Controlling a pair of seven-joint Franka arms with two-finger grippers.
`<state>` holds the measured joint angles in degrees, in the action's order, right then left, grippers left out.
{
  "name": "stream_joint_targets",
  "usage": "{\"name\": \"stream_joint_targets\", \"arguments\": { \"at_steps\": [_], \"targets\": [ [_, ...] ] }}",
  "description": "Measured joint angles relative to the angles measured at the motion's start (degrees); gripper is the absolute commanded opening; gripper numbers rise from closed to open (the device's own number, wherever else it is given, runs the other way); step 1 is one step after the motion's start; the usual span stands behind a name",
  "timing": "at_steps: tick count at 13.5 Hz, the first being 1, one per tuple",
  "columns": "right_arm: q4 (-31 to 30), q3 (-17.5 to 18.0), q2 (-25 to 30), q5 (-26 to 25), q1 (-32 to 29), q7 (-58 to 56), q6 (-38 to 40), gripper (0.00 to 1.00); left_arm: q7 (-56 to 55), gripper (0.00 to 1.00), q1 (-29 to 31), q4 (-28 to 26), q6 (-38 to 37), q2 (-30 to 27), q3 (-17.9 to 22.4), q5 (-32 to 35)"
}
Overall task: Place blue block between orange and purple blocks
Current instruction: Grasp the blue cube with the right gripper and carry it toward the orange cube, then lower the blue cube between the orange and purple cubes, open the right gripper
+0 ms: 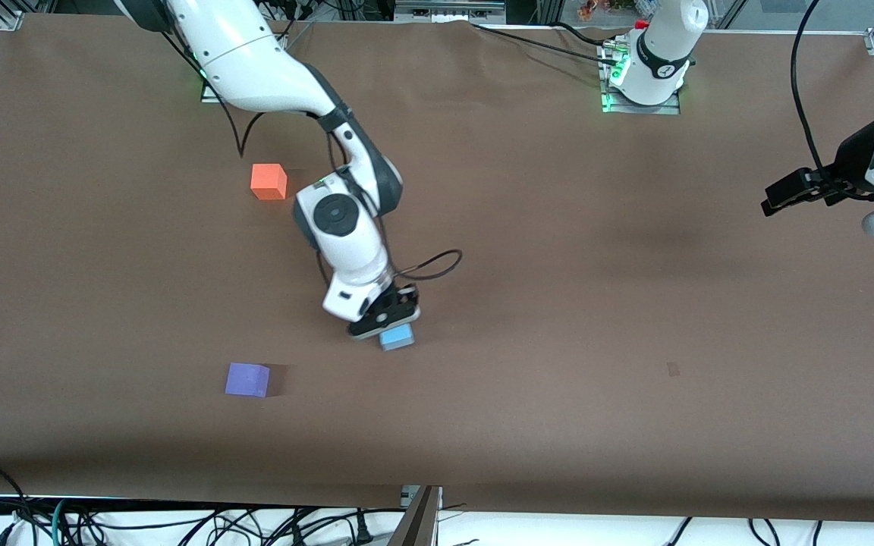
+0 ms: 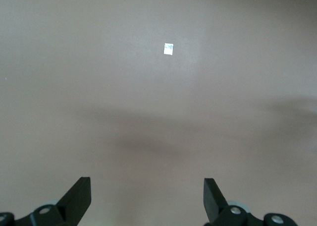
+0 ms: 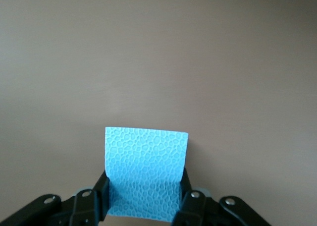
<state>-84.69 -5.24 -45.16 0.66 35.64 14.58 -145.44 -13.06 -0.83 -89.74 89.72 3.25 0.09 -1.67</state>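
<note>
The blue block point(image 1: 397, 337) sits between the fingers of my right gripper point(image 1: 385, 321), which is shut on it low over the brown table, near the middle. In the right wrist view the block point(image 3: 146, 156) fills the gap between the black fingers point(image 3: 101, 191) of the gripper point(image 3: 143, 189). The orange block point(image 1: 268, 182) lies farther from the front camera, near the right arm's base. The purple block point(image 1: 247, 379) lies nearer the camera. My left gripper point(image 1: 777, 199) waits open and empty at the left arm's end of the table; it also shows in the left wrist view point(image 2: 147, 196).
A small pale mark point(image 1: 673, 369) is on the table toward the left arm's end, also visible in the left wrist view point(image 2: 168, 48). The right arm's cable point(image 1: 437, 265) loops beside its wrist. The table's front edge point(image 1: 437, 500) has wires below it.
</note>
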Motion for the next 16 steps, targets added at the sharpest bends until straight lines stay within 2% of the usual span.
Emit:
{"name": "stream_joint_targets", "arguments": {
  "at_steps": [5, 7, 9, 11, 16],
  "targets": [
    [-1.4, -5.5, 6.1, 0.2, -2.0, 3.5, 16.1, 0.09, 0.0, 1.0, 0.0, 3.2, -0.5, 0.0, -0.1, 0.8],
    [-5.6, -7.9, 9.3, 0.3, -2.1, 3.4, 17.4, 0.09, 0.0, 1.0, 0.0, 3.2, -0.7, 0.1, -0.3, 0.8],
    [-12.1, -10.7, 12.9, 0.3, -2.2, 1.3, 15.2, 0.09, 0.0, 1.0, -0.1, 3.2, -1.1, 0.3, -0.8, 0.8],
    [-20.0, -12.8, 16.5, 0.3, -2.6, -0.8, 9.8, 0.09, 0.0, 1.0, -0.1, 3.2, -2.0, 0.3, -1.0, 0.8],
    [-37.9, -13.0, 25.5, 0.3, -2.4, -1.2, -1.4, 0.09, 0.0, 1.0, -0.1, 3.2, -2.3, 0.3, -1.2, 0.8]
  ]
}}
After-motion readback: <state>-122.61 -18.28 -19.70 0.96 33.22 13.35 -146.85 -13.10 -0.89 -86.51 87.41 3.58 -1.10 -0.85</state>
